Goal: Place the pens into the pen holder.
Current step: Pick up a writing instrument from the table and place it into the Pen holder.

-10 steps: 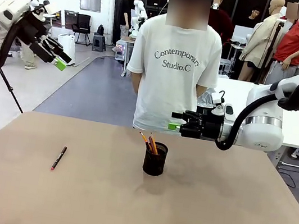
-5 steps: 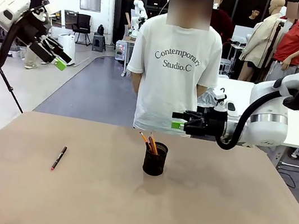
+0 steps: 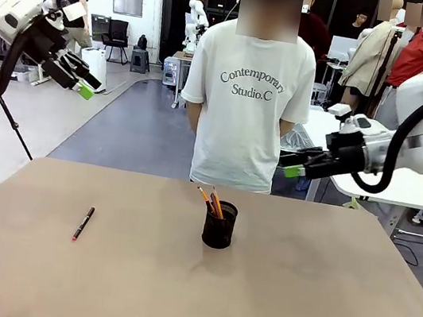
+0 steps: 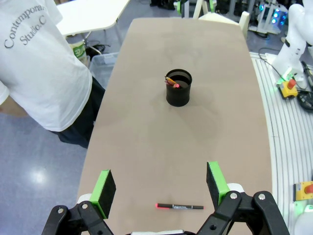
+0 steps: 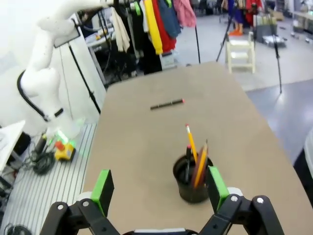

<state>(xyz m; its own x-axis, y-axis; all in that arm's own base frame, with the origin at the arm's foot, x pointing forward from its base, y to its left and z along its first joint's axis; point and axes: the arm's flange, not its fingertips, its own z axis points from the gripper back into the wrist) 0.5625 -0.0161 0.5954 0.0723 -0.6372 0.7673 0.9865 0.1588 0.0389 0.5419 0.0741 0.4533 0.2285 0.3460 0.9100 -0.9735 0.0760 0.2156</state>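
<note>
Left gripper (image 3: 86,88) hanging upper left, right gripper (image 3: 293,170) centre-right; both gaping wide, gripping nothing. Black pen (image 3: 83,223) lying lower left. Pen holder (image 3: 219,226) standing centre, holding pens (image 3: 213,201).

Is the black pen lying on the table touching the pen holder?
Apart. The front view shows the pen lying far to the left of the holder, with bare tabletop between them.
</note>
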